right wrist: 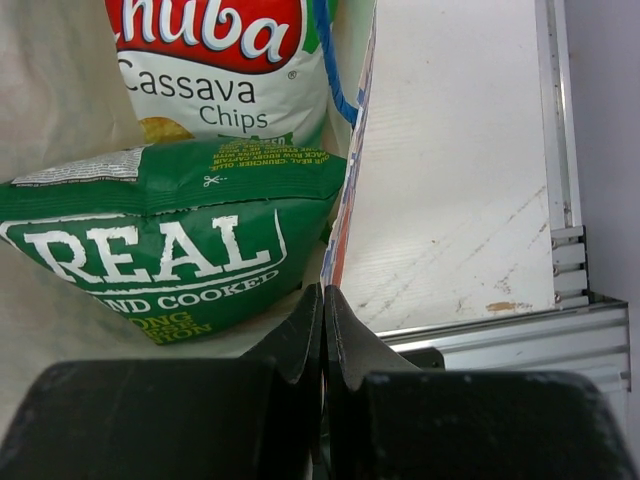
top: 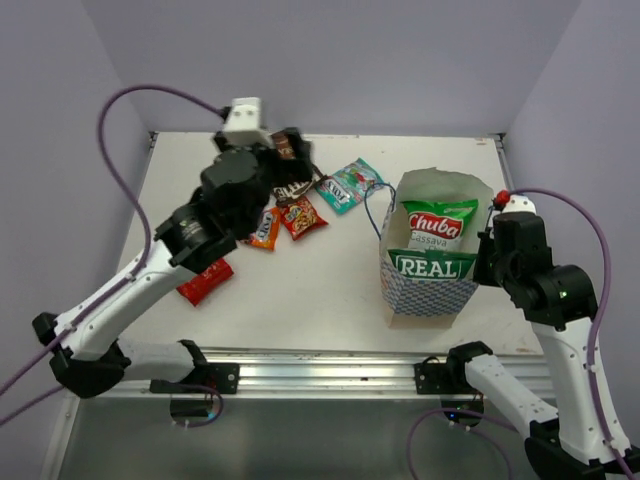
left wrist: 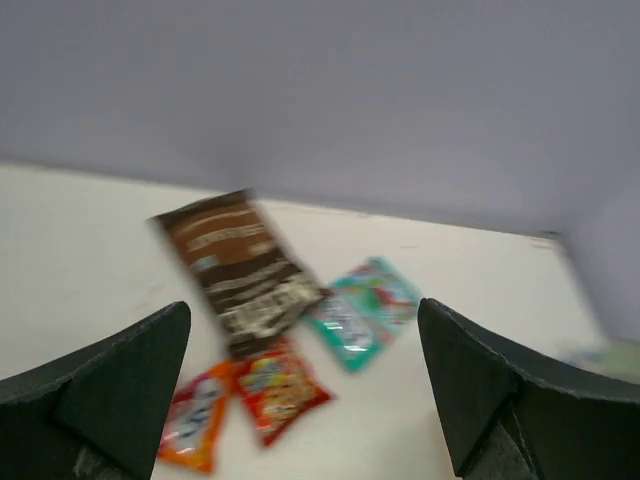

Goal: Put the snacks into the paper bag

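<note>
The left jaws gape high above the table (blurred); right jaws pinch the paper bag [top: 422,296].

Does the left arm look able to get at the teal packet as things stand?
Probably yes. The left claw hangs open, and the teal packet lies flat far below it, with nothing between them.

Surface [top: 330,290]: white, rectangular, matt, with faint grey scuffs and one small rust-coloured spot [right wrist: 500,306] towards its front right corner.
Rail [top: 330,372]: silver metal, running along the near edge of the surface.
Walls: back wall [top: 330,60], left wall [top: 50,120] and right wall [top: 590,110], all plain pale lilac, closing round the surface on three sides.
Light: soft and even; shadows faint.
</note>
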Available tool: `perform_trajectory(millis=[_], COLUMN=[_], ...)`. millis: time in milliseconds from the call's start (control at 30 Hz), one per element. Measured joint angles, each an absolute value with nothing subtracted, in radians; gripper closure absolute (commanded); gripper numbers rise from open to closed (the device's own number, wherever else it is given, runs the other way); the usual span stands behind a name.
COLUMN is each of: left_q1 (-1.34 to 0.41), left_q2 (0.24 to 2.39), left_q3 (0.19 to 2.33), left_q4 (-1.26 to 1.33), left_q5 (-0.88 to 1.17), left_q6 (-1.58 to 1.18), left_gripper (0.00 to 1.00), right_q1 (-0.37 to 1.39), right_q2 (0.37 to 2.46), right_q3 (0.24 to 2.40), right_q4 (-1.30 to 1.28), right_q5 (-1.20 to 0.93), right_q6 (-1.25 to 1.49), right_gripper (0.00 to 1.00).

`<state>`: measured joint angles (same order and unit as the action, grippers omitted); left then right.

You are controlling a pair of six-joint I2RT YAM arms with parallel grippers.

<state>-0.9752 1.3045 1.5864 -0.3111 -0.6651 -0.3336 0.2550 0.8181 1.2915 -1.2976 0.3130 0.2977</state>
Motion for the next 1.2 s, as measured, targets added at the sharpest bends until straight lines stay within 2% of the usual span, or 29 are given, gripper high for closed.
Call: perform_trajectory(millis=[133, 200, 333, 533, 600, 633, 667, 700, 733, 867, 1033, 1200], left_q1=[-0.519, -0.39, -0.313, -0.303, -0.303, -0.303, -0.303, -0.303, -0.303, -0.294, -0.34, -0.544], left_q2=[1.245, 1.309, 1.355, 1.348, 1.356, 1.365, 1.375, 1.38, 1.378, 1.348, 1.332, 1.356], left_q3=[1.303, 1.114, 0.921, 0.8, 0.746, 0.73, 0.725, 0.726, 0.729, 0.77, 0.911, 1.364], left_q4=[-0.41, -0.468, -0.576, -0.568, -0.551, -0.544, -0.537, -0.528, -0.526, -0.535, -0.607, -0.59], left_q5=[-0.715, -0.703, -0.679, -0.679, -0.673, -0.672, -0.675, -0.683, -0.699, -0.751, -0.681, -0.546], left_q6=[-0.455, -0.504, -0.564, -0.649, -0.67, -0.675, -0.678, -0.677, -0.671, -0.656, -0.61, -0.506], left_gripper=[0.0, 0.0, 0.0, 0.01, 0.14, 0.27, 0.7, 0.94, 1.0, 1.0, 1.0, 1.0], right_q1=[0.255, 0.255, 0.255, 0.255, 0.255, 0.255, 0.255, 0.255, 0.255, 0.255, 0.255, 0.255], right_q2=[0.821, 0.825, 0.834, 0.845, 0.845, 0.845, 0.844, 0.843, 0.843, 0.844, 0.844, 0.843], right_q3=[1.292, 1.296, 1.298, 1.298, 1.298, 1.298, 1.298, 1.298, 1.298, 1.298, 1.298, 1.298], right_q4=[-1.296, -1.295, -1.293, -1.287, -1.286, -1.286, -1.286, -1.285, -1.286, -1.285, -1.285, -1.285], right_q5=[0.311, 0.31, 0.298, 0.292, 0.291, 0.29, 0.289, 0.288, 0.288, 0.284, 0.27, 0.27], right_q6=[0.298, 0.297, 0.297, 0.298, 0.298, 0.298, 0.298, 0.298, 0.298, 0.299, 0.299, 0.299], right_gripper=[1.0, 1.0, 1.0, 1.0, 1.0, 1.0, 1.0, 1.0, 1.0, 1.0, 1.0, 1.0])
